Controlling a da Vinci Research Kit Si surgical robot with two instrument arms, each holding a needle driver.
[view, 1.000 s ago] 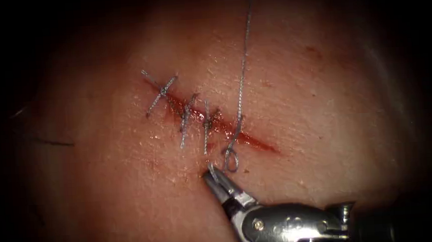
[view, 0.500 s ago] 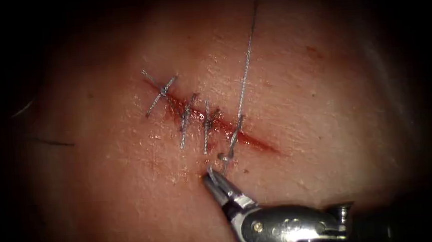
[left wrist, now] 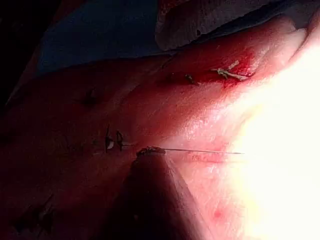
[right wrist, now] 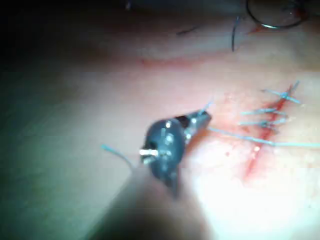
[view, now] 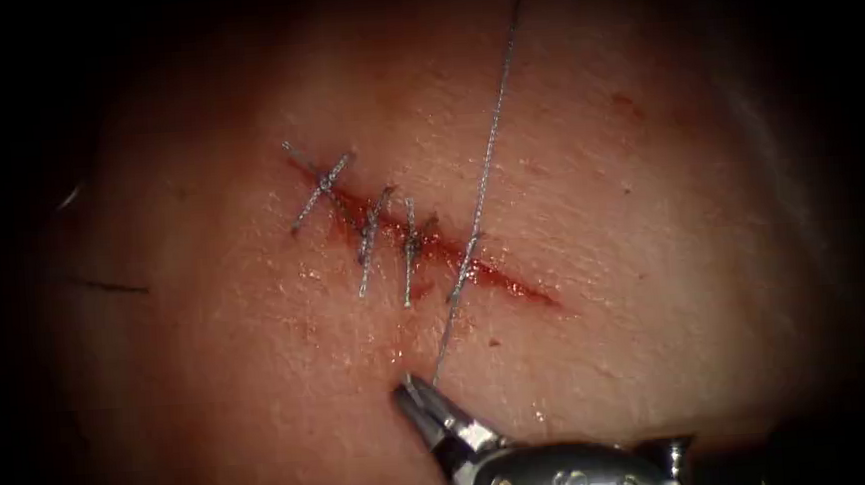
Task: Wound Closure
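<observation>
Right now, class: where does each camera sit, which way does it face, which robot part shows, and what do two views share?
Endoscope: above and in front, facing the cut; right tool shut on the thread near its end.
Left wrist: along its shaft; left tool gripping the taut thread.
Right wrist: along its shaft toward the stitches; a curved arc beyond, perhaps the needle.
Shared: endoscope and right wrist both show the right tool and stitches.

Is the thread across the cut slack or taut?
Taut: the thread runs straight over the cut to the right tool, no loop.
</observation>
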